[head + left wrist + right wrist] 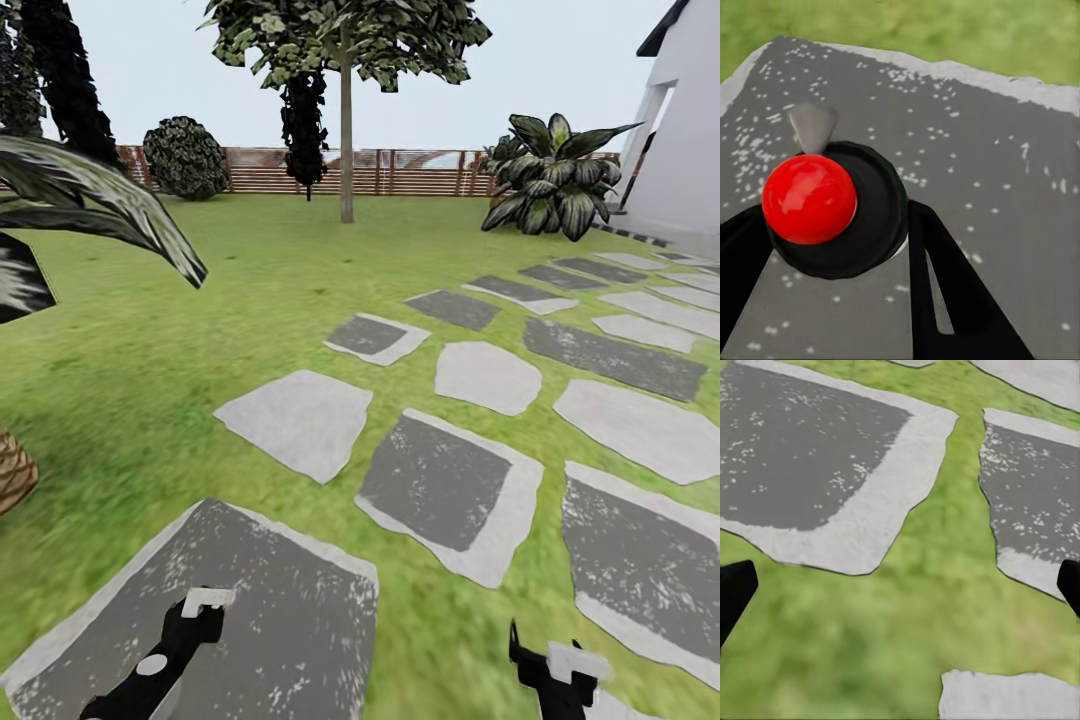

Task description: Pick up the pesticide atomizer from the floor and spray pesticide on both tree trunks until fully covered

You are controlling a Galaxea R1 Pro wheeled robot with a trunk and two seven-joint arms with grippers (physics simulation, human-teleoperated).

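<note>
left tool [832, 262] clamped round the atomizer [832, 206], red cap up, over a dark paving stone [967, 157]. right tool [900, 592] wide apart, empty. rigid, light, smooth body: likely slippery, grip mid-body. thin-trunked tree [346, 130] at 12 o'clock.

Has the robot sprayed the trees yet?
Not yet. Done: the left gripper looks closed around something with a red ball top, probably the sprayer. In hand: it hangs over a grey paving stone. The right gripper is open over grass. Left: the one tree with a visible trunk stands far off by the fence; no spraying shows.
</note>
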